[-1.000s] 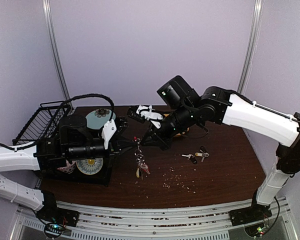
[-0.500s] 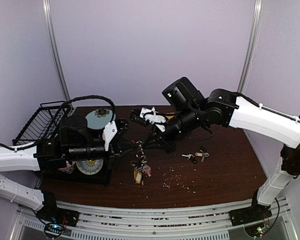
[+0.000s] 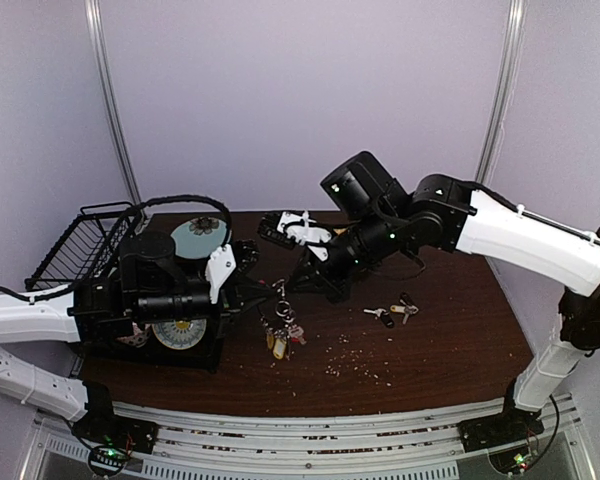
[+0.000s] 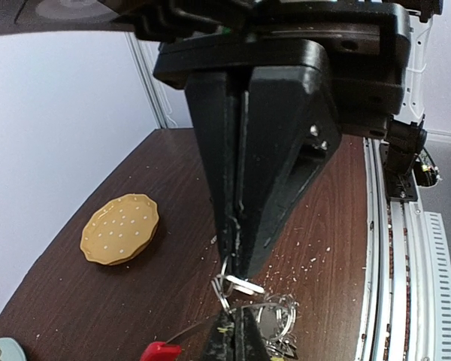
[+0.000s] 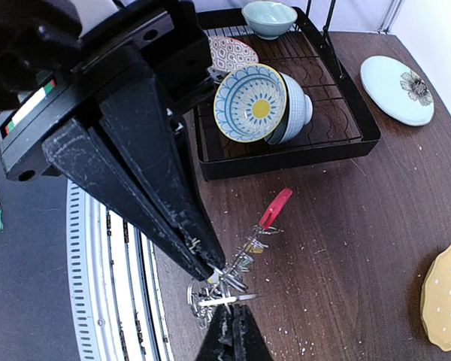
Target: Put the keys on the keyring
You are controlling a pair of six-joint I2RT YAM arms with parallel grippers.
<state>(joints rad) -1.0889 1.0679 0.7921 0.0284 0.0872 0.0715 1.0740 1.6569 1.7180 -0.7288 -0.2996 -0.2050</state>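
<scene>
Dark brown tabletop [image 3: 450, 350], speckled with crumbs, carries a dish rack [image 3: 70, 250] on the left and a few loose keys [image 3: 391, 313] lying right of centre. The keyring [image 3: 282, 322] hangs just above the wood between the two arms, its tags and a red curved piece [image 5: 275, 207] dangling. The left gripper [image 3: 263, 296] is fully closed, its fingers pinching a thin wire loop of the keyring. The right gripper [image 3: 292, 287] is likewise closed tight on the ring cluster from the other side.

By its look, the keyring is light, hard metal but floppy as a whole. The links swing and twist, and the smooth wire is likely to slip between flat pads. A sound hold is probably on a single stiff ring, close to where a key must thread, with the dangling bunch below. The keys are small, thin and slick, best taken by their broad heads.
</scene>
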